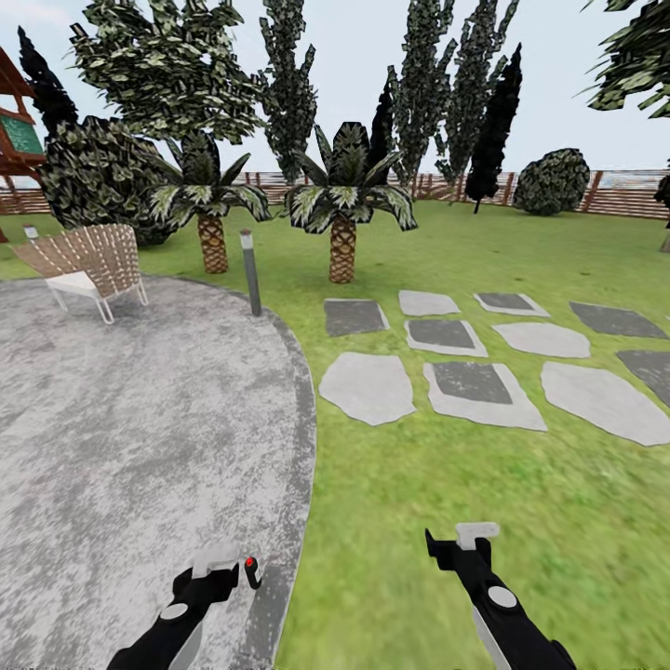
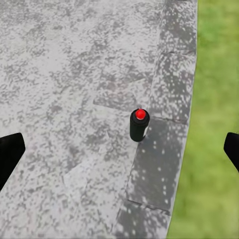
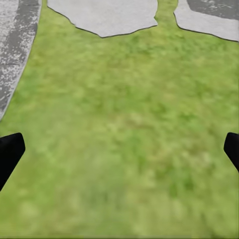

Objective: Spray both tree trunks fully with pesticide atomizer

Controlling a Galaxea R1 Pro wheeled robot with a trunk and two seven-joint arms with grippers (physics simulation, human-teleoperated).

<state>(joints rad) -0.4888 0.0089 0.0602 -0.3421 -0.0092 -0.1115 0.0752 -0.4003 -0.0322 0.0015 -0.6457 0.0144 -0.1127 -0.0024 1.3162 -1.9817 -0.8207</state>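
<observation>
I am reaching for the atomizer (image 2: 139, 124), standing upright at the paving (image 2: 64, 74) edge beside the grass (image 3: 124, 139), below my wide-open, empty left hand (image 2: 119, 149), which next needs lowering around it.

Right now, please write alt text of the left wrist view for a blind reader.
A small black atomizer with a red cap stands upright on grey speckled paving near its darker border, with green grass beyond. The open left gripper hovers above it.

Two small palms (image 1: 342, 200), several stepping stones (image 1: 368, 386), one wicker chair (image 1: 88, 265), two posts (image 1: 250, 272), one atomizer (image 2: 139, 124).
</observation>
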